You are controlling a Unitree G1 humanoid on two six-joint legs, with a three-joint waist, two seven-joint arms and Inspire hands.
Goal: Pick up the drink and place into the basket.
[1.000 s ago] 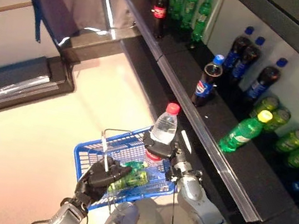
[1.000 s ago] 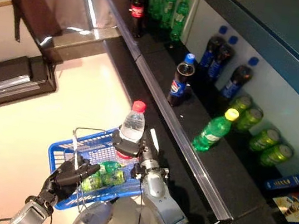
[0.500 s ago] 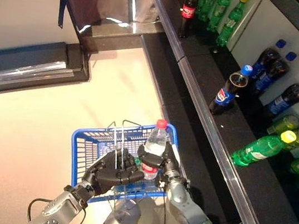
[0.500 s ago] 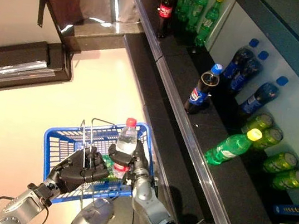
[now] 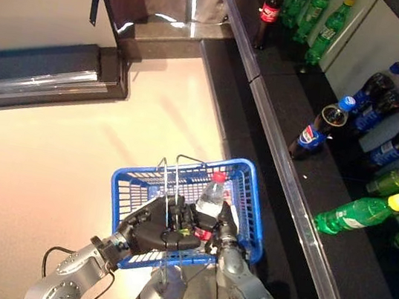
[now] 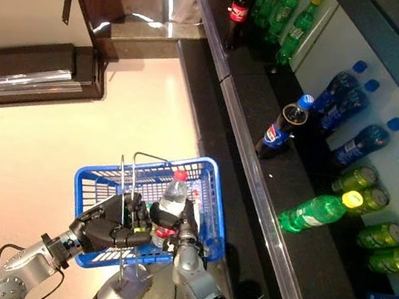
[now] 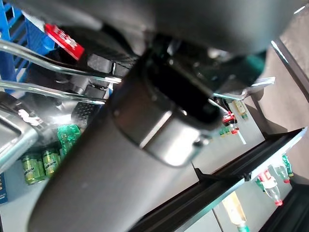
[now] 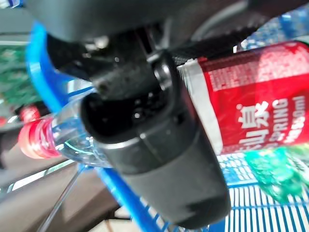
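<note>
The blue basket (image 5: 242, 193) hangs raised in front of me, clear of the floor. My left hand (image 5: 154, 227) is shut on its thin wire handles (image 5: 172, 183). My right hand (image 5: 211, 223) is shut on a clear water bottle (image 5: 212, 195) with a red cap and red label, held upright inside the basket. The bottle's red label (image 8: 251, 92) and cap show past the fingers in the right wrist view. A green drink (image 8: 277, 169) lies in the basket under it.
A dark shelf ledge (image 5: 292, 186) runs along my right, with cola bottles (image 5: 319, 130), green bottles (image 5: 359, 212) and green cans (image 5: 398, 179) behind it. A dark platform (image 5: 44, 81) lies on the pale floor at the far left.
The whole picture has shifted, so the camera has moved. My right hand has lowered the water bottle deeper into the blue basket. My left hand still holds the handles.
</note>
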